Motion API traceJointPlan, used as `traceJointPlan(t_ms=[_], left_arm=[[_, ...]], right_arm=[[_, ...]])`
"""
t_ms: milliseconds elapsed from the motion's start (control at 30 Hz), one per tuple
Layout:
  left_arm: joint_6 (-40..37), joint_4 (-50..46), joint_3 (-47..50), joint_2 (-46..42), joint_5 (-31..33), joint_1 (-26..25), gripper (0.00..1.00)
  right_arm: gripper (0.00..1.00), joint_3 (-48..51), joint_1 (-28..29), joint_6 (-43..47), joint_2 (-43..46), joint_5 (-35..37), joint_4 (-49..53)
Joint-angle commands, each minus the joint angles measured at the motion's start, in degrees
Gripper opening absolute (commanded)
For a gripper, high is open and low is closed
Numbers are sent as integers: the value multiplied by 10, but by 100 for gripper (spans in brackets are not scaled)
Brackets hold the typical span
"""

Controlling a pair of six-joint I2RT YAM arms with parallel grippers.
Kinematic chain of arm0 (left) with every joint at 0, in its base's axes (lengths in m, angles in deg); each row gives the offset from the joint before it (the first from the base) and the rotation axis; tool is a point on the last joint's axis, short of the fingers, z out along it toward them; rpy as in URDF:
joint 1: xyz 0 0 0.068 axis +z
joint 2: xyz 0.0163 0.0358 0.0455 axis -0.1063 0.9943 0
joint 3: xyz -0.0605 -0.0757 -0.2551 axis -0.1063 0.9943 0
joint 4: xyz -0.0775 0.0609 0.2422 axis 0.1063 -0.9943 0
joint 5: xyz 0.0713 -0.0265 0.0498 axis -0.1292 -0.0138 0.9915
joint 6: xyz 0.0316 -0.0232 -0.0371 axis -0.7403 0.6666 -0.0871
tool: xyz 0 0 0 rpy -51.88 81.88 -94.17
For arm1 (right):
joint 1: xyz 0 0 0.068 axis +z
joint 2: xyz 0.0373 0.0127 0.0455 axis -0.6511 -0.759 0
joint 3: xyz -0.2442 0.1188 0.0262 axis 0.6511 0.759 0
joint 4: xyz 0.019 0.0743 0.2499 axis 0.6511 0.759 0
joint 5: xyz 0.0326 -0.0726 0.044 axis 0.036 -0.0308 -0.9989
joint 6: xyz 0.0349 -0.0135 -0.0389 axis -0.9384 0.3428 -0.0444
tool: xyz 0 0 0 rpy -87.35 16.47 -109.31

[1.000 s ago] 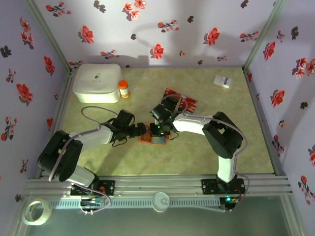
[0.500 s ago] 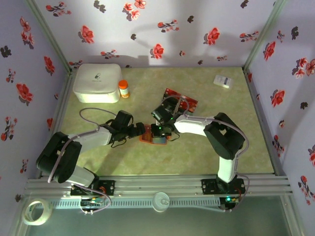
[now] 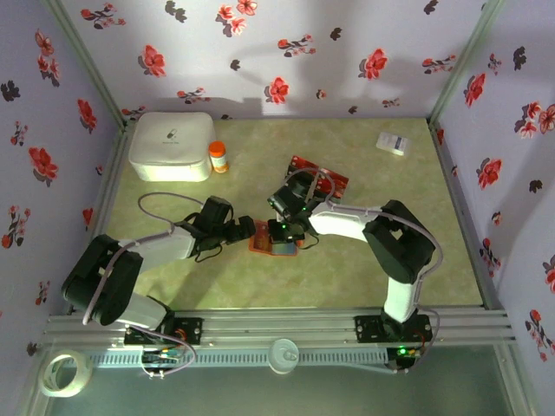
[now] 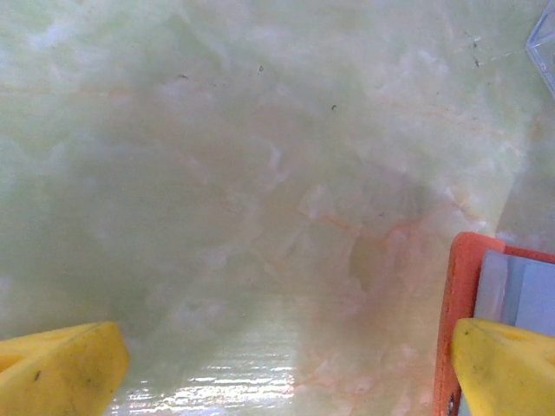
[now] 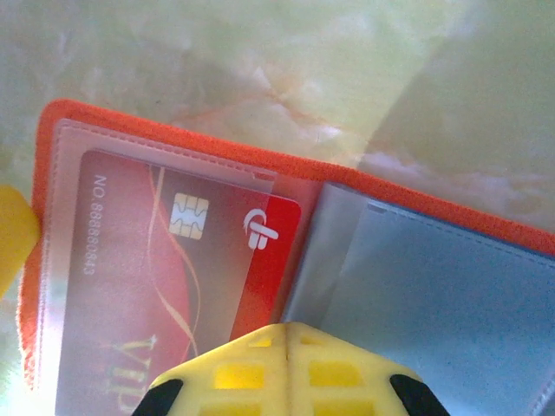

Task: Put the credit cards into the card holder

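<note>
A red card (image 5: pixel 147 286) sits partly inside the clear pocket (image 5: pixel 68 173) of the open card holder (image 5: pixel 416 286). It is printed "NO." with a row of digits and a gold "VIP", beside a chip (image 5: pixel 191 217) and a white logo (image 5: pixel 256 230). The right claw (image 5: pixel 286 338) points down over the card, pinched closed. The left arm stretches low across the surface (image 4: pixel 217 173) with the left claw (image 4: pixel 282 368) spread wide, and one yellow finger (image 4: pixel 503 364) is over the holder's orange edge. More cards (image 3: pixel 319 176) lie farther back.

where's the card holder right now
Top view: the card holder lies open mid-table, at the tips of the left gripper and right gripper.
</note>
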Motion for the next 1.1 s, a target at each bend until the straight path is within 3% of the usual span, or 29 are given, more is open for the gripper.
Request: traceJointPlan(t_ms=[0,1067], left_arm=[[9,-110,58,72,71,28,100],[8,-97,57,85,65,22,100]], right_arm=[[2,-11,3,1,24,-5,19],[1,-17,5,-37,-48,-50,-44]])
